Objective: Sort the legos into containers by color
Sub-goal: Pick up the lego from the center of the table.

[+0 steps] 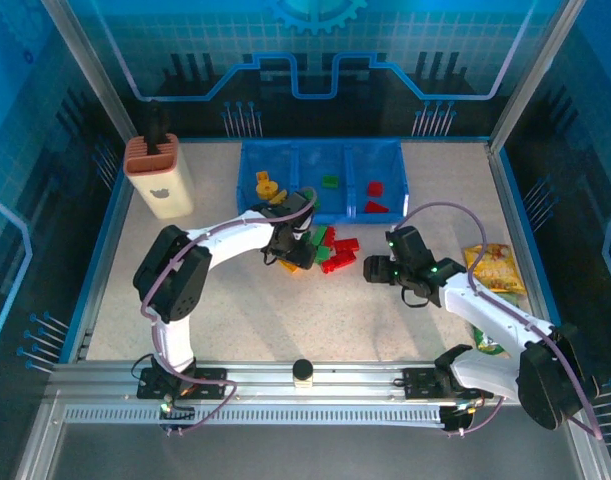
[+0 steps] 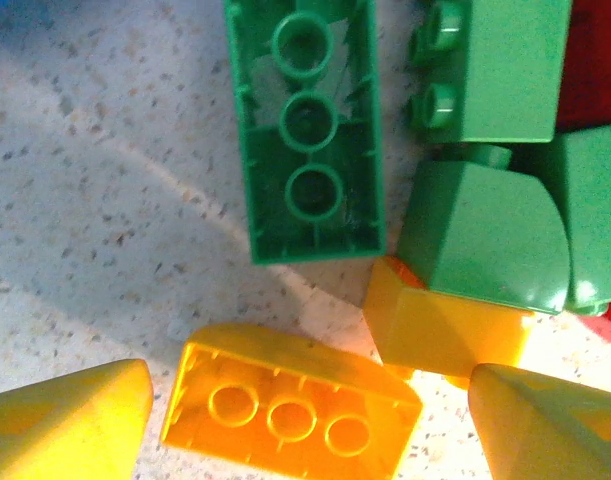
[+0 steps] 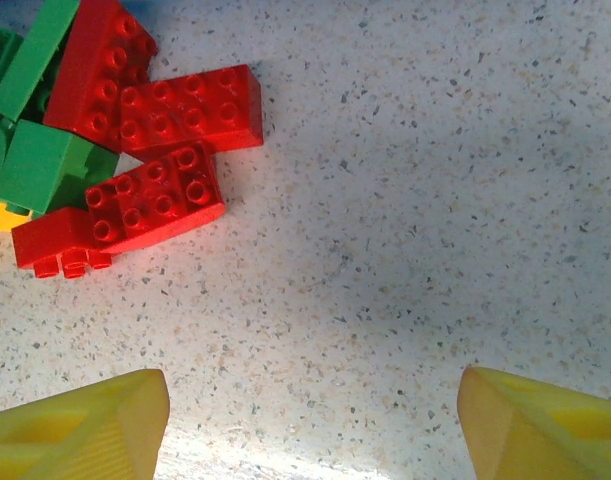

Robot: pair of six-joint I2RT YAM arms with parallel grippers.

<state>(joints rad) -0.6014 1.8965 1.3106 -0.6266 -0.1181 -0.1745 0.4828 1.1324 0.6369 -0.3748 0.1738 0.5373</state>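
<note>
The legos (image 1: pixel 330 250) are piled on the table (image 1: pixel 255 320) just in front of the blue bin (image 1: pixel 320 148), by its middle box. Some bricks are already laid in the bin: yellow ones (image 1: pixel 268 187) in its left box, a green one (image 1: pixel 330 181) in its middle box and red ones (image 1: pixel 375 190) in its right box.

The left gripper (image 1: pixel 293 248) is held low at the side of the pile in front of the bin's left box. In the left wrist view, the left gripper (image 2: pixel 305 430) is seen with its jaws wide apart. An orange brick (image 2: pixel 290 405) lies between them, hollow side up. Its long side runs across from one finger to the other, a little tilted. Whether a finger touches it cannot be told. A long green brick (image 2: pixel 307 130) is also turned hollow side up, and its long side points away from the fingers. Bare table is seen beside it on one side. More green bricks (image 2: pixel 485 235) and a yellow brick (image 2: pixel 440 325) are crowded close on the other.

The right gripper (image 1: pixel 370 268) is held in front of the bin's right box, beside the pile. In the right wrist view, its jaws are spread wide over bare table and nothing is held. Red bricks (image 3: pixel 155 195) are seen studs up in the far corner, with lots of open room around the fingers (image 3: pixel 75 430)
</note>
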